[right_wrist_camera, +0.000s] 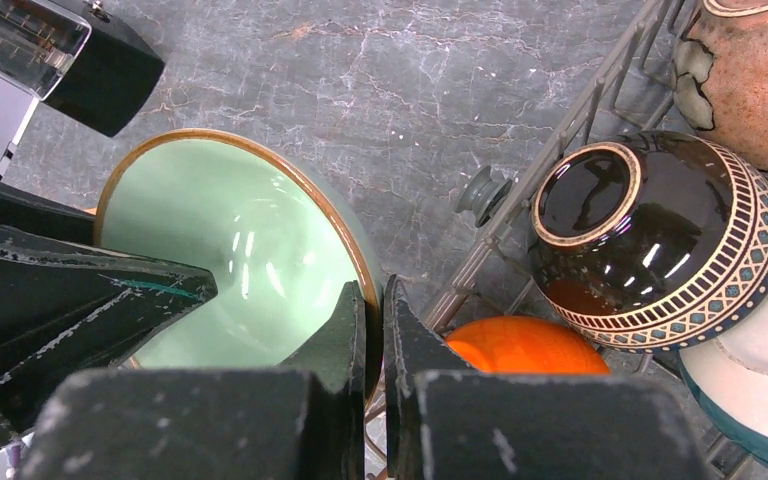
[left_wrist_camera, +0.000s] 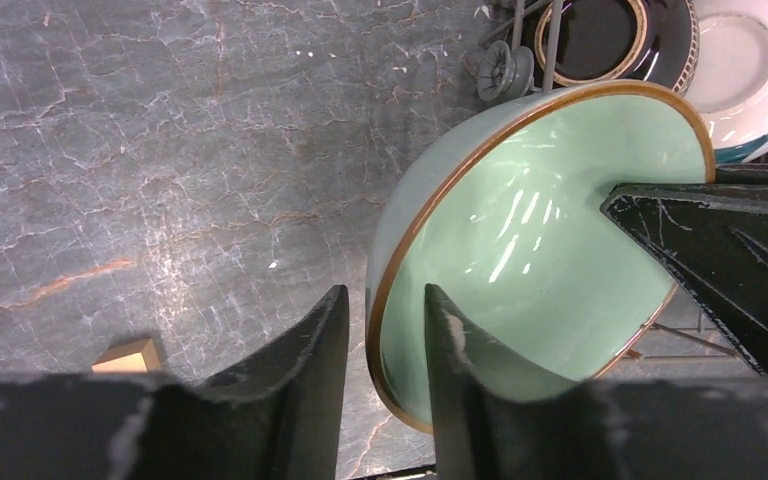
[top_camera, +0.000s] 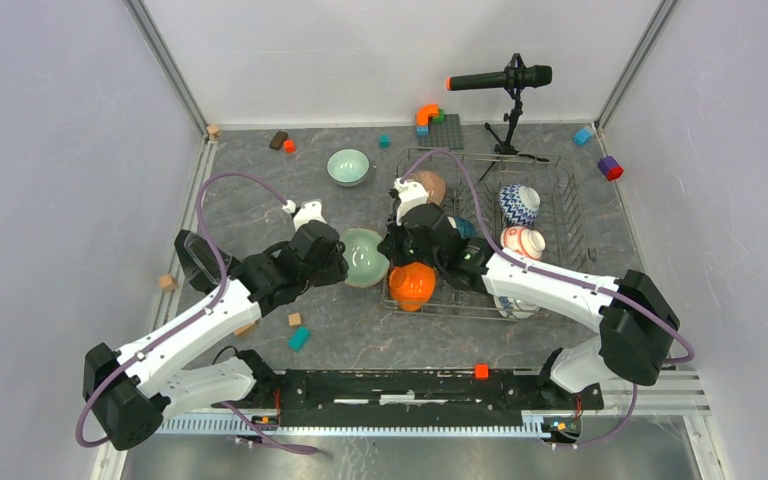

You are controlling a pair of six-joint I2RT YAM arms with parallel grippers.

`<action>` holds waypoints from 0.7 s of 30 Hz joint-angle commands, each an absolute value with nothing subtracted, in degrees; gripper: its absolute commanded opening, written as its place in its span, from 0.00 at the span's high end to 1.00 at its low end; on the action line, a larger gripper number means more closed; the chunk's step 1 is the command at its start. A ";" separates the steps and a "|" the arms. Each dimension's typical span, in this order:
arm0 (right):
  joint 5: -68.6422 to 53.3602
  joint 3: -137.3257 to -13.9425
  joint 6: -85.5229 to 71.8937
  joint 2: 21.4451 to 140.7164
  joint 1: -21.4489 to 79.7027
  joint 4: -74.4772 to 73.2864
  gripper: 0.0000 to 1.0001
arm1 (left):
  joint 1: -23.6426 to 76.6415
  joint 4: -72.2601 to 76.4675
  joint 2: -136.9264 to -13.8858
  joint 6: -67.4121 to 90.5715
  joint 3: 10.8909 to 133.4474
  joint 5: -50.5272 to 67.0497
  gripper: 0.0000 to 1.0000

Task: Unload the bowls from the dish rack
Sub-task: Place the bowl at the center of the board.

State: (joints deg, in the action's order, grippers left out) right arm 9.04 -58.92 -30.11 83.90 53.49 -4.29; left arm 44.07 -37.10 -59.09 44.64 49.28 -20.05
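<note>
Pale green bowl (top_camera: 365,257) is tilted on edge just outside the left side of the dish rack (top_camera: 572,200), approx. mid-bench, betw. both grippers.

1. Clearance. The rack takes up the right half of the bench, with its right side near the right edge. Bare bench runs from the held bowl toward the left edge. Loose items there: teal block (top_camera: 300,338) and tan block (top_camera: 295,320) toward the near edge, and a 2nd tan block (top_camera: 167,282) by the left edge. Second pale green bowl (top_camera: 348,167) stands upright toward the far edge, well apart from the held one. Mic on stand (top_camera: 500,78) is at the far edge, behind the rack.

2. Grip. Right gripper (right_wrist_camera: 373,290) is clenched on the bowl's rim, one finger inside and one outside. Left gripper (left_wrist_camera: 385,295) straddles the opp. rim with jaws spread and a gap on each side of the rim, so it is not gripping.

3. Rack contents.
- Orange bowl (top_camera: 412,285): near-left corner, just beside the held bowl.
- Dark striped bowl (right_wrist_camera: 660,240): on its side, next to the orange bowl.
- Brown speckled bowl (top_camera: 432,185): far-left corner.
- Blue-white zigzag bowl (top_camera: 519,203) and red-white bowl (top_camera: 523,242): toward the rack's right side.
</note>
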 commanded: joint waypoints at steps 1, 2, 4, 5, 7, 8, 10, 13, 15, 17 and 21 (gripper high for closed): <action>8.94 -59.31 -30.17 82.24 53.34 1.86 1.00 | 44.12 -36.93 -57.22 43.24 50.55 -22.12 0.56; 9.13 -59.31 -30.07 82.20 53.34 1.76 1.00 | 44.12 -37.00 -56.85 43.29 50.64 -22.30 0.55; 9.34 -59.33 -29.92 82.02 53.25 1.68 1.00 | 44.11 -37.05 -56.34 43.30 50.56 -22.50 0.55; 9.44 -59.32 -29.88 82.01 53.22 1.69 1.00 | 44.12 -37.07 -56.25 43.32 50.45 -22.59 0.55; 9.45 -59.34 -29.92 82.00 53.26 1.76 1.00 | 44.11 -37.04 -56.45 43.21 50.36 -22.50 0.56; 9.41 -59.40 -29.80 81.99 53.23 1.76 1.00 | 44.12 -37.08 -56.64 43.18 50.28 -22.43 0.59; 9.49 -59.33 -29.85 81.93 53.23 1.85 1.00 | 44.05 -37.04 -56.93 43.24 50.19 -22.09 0.66; 9.34 -59.15 -29.65 81.98 53.24 1.87 1.00 | 44.13 -36.99 -57.05 43.21 50.34 -21.89 0.79; 9.20 -58.98 -29.50 81.93 53.21 1.91 1.00 | 44.12 -36.97 -57.15 42.90 50.44 -22.31 0.97; 8.45 -58.79 -28.77 81.44 53.24 1.94 1.00 | 44.16 -37.04 -57.07 42.35 50.86 -23.11 0.98; 6.68 -57.39 -25.93 78.38 53.17 2.97 0.68 | 43.95 -38.24 -58.37 40.14 54.68 -26.15 0.98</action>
